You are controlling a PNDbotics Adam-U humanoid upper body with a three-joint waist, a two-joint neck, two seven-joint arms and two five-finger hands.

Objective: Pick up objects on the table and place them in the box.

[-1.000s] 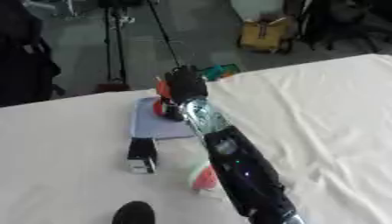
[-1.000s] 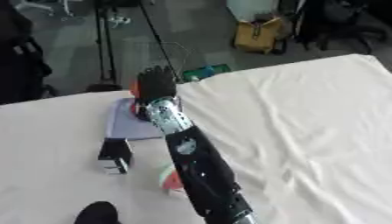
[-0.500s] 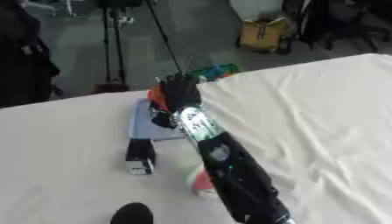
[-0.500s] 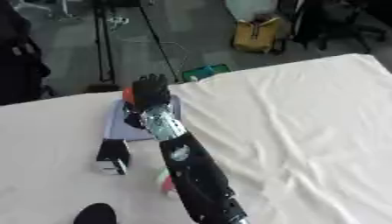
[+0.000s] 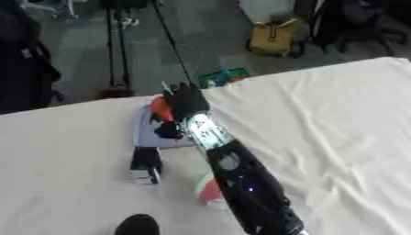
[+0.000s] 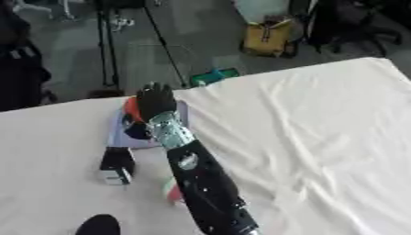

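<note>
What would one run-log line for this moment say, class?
right hand: over box, on orange object | left hand: idle, raised | black object: on table

Table (image 5: 337, 119) covered by a white cloth, creased and wrinkled toward the right; far edge running askew from lower left to upper right. Lying directly on the cloth: a flat pale lavender box (image 5: 148, 133) near the far edge; a small black-and-white block (image 5: 145, 164) just in front of it, apart from it; a rounded red, white and green object (image 5: 206, 192) nearer the viewer, partly hidden by the arm.
</note>
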